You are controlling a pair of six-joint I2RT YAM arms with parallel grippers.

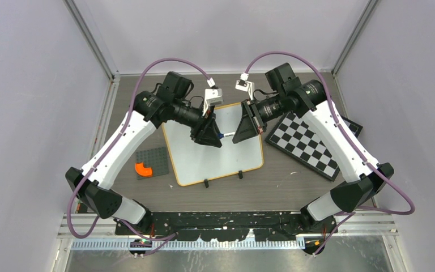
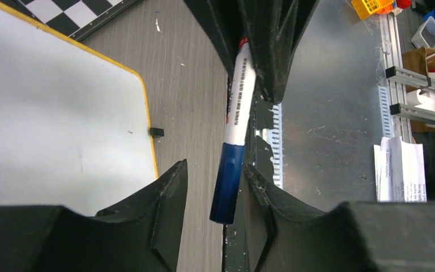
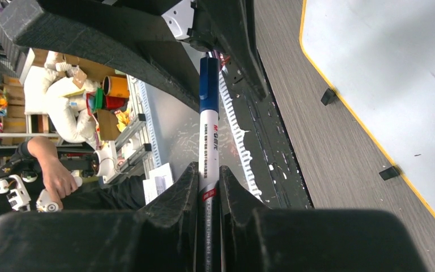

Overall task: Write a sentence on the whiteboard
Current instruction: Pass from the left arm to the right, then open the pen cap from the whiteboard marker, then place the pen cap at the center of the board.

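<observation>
Bench point(image 1: 294, 181) space was mostly taken by the whiteboard point(image 1: 215, 161), which lay flat at the centre between the two arms with no writing visible on it. Above its far half the two grippers met tip to tip. The right gripper point(image 3: 208, 166) was clamped tight on the white barrel of the marker point(image 3: 208, 136). The left gripper point(image 2: 215, 164) stood partly open around the blue cap point(image 2: 227, 184), with a clear gap on one side, so it held nothing. With the cap on, the step in hand looked like uncapping. The next move would call for the left jaws to close squarely on the cap and pull straight back along the marker's axis while the right held firm.
</observation>
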